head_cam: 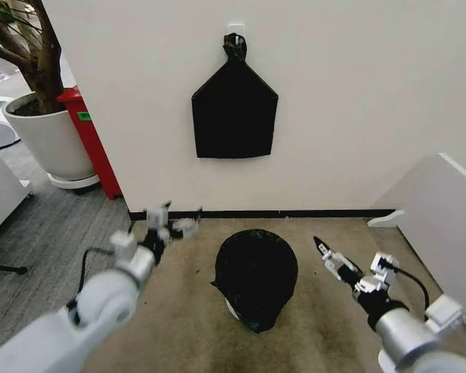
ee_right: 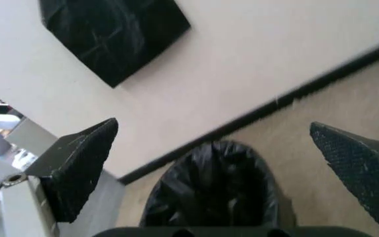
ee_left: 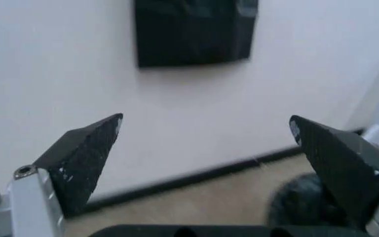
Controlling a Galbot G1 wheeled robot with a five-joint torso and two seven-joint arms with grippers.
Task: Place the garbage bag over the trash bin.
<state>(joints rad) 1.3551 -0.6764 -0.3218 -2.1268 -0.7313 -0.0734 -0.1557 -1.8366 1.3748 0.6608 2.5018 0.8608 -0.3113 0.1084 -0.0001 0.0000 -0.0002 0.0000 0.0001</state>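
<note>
1. Garbage bag (head_cam: 256, 268) is draped over trash bin (head_cam: 234, 309) on the tan floor, covering rim and most of the wall; a cream sliver of bin shows low on the side toward the left gripper.
2. Left gripper (head_cam: 171, 220) hovers just beside the bag, up and to its left, nearer the wall; jaws spread wide, nothing between them.
3. Left wrist view: fingertips (ee_left: 87, 153) far apart, bag's dark edge (ee_left: 301, 205) w/ no contact.
4. Right gripper (head_cam: 326, 252) sits on the bag's other side, near but apart; jaws wide, empty.
5. Right wrist view: bag mouth (ee_right: 212, 190) lies between and beyond the spread fingers (ee_right: 77, 163).
6. Flat black bundle (head_cam: 234, 113) hangs on the wall beyond both grippers.
</note>
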